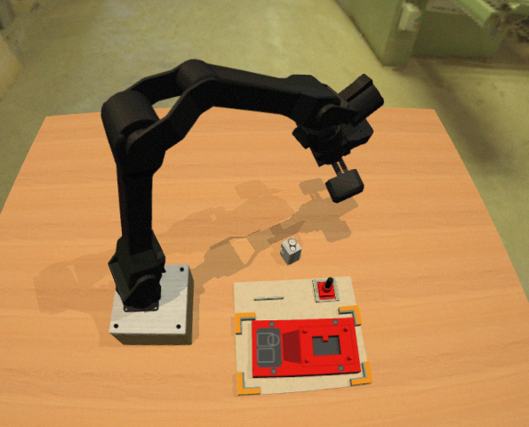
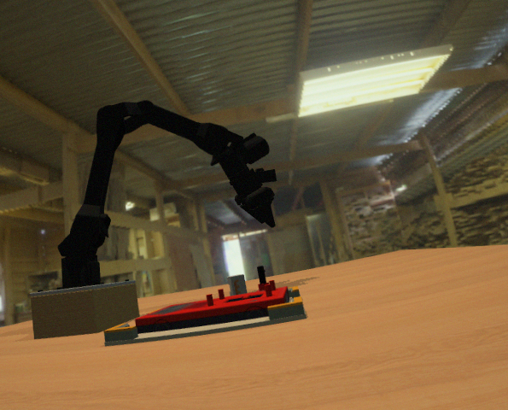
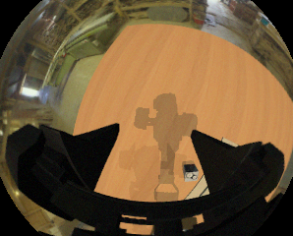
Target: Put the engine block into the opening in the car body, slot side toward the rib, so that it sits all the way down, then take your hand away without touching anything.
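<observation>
Standing upright on the table point(image 1: 416, 276) point(image 2: 377, 335) point(image 3: 171, 59): engine block point(image 1: 291, 251) point(image 2: 236, 284) point(image 3: 191, 172) | below, nearer and left of claw point(image 1: 342, 176) point(image 2: 269, 216) point(image 3: 157, 130) | claw: fingers apart, nothing between

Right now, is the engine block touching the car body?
Apart: the top view shows the engine block on the table, with bare wood between it and the board under the car body.

Soft shadows cross the bright tabletop point(image 1: 406, 238) point(image 2: 377, 335) point(image 3: 161, 59); the wrist view bulges, fisheye-like.
</observation>
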Available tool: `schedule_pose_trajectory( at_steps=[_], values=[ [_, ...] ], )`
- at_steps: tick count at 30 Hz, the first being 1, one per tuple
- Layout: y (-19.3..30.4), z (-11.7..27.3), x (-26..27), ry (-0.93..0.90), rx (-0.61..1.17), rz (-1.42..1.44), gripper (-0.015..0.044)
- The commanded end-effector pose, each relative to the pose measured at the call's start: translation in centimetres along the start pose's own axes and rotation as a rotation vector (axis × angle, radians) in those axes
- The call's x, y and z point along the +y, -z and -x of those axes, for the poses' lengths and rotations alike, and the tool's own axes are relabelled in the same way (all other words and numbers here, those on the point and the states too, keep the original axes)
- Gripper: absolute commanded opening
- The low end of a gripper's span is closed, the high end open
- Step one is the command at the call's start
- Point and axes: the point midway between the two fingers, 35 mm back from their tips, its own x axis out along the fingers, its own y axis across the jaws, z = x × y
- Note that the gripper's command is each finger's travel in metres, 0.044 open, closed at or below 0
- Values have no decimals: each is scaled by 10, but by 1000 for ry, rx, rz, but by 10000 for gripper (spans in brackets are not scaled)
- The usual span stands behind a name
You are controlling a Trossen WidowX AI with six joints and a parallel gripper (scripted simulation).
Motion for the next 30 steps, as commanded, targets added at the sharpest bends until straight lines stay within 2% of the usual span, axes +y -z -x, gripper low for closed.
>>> schedule_pose_trajectory(
  at_steps=[1, 14, 19, 22, 30],
  values=[
    [22, 3, -22, 74, 79, 42, 440],
    [101, 26, -83, 255, 430, 192, 440],
    [103, 24, -85, 257, 435, 194, 440],
    [114, -2, -93, 257, 435, 194, 440],
    [123, -15, -98, 257, 435, 194, 440]
  ],
)
